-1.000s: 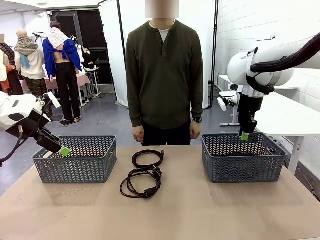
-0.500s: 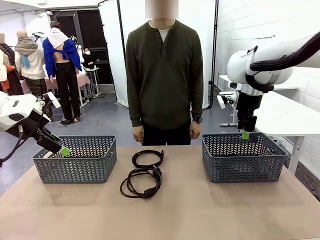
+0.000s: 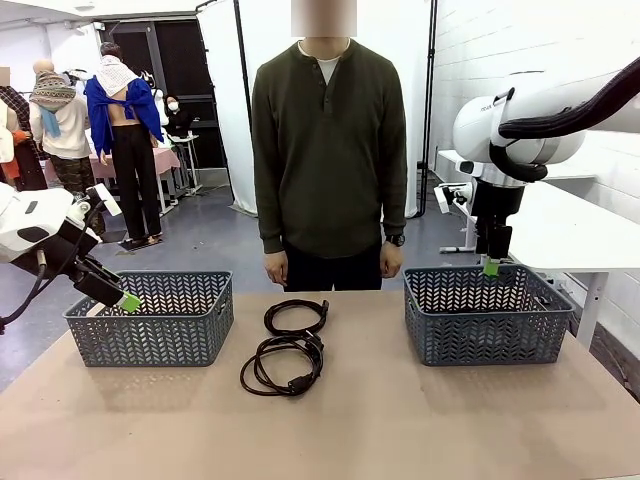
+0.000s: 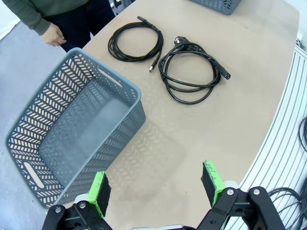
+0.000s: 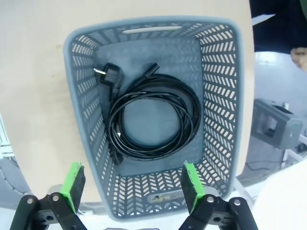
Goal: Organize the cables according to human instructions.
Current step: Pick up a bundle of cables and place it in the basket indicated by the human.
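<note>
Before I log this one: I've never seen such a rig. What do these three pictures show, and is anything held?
Two white robot arms share a table with a person standing opposite. The front picture looks across it; the other two look down from each arm's wrist. The left tool hangs open near the left basket, holding nothing. The right tool hangs open above the right basket, where coiled cables lie. Between the baskets on the table lie a far coil and a near coil.
</note>
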